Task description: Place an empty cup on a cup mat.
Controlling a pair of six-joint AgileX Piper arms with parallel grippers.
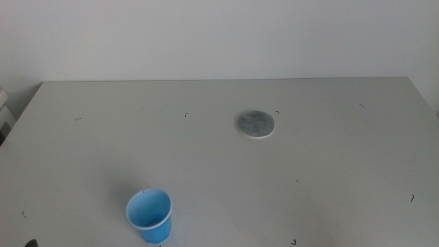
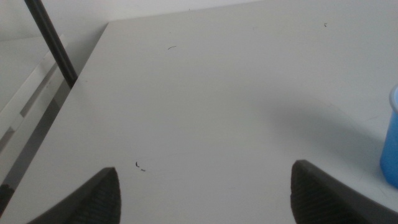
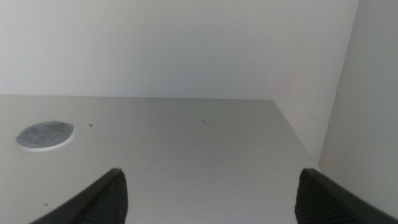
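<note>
The blue paper cup (image 1: 149, 215) stands upright and empty near the table's front left; a sliver of it shows in the left wrist view (image 2: 390, 140). The speckled grey cup mat (image 1: 256, 124) lies flat at the middle of the table, bare, and shows in the right wrist view (image 3: 45, 135). My left gripper (image 2: 205, 193) is open and empty, low over the table's left front, beside the cup and apart from it. My right gripper (image 3: 211, 196) is open and empty over the table's right side, well away from the mat. Of my arms, only a tip of the left gripper shows in the middle view.
The white table (image 1: 329, 178) has small dark marks. Its left edge (image 2: 81, 81) is close to my left gripper, with a dark bar (image 2: 53, 40) beyond it. The table's far right corner and a white wall (image 3: 354, 112) lie ahead of my right gripper.
</note>
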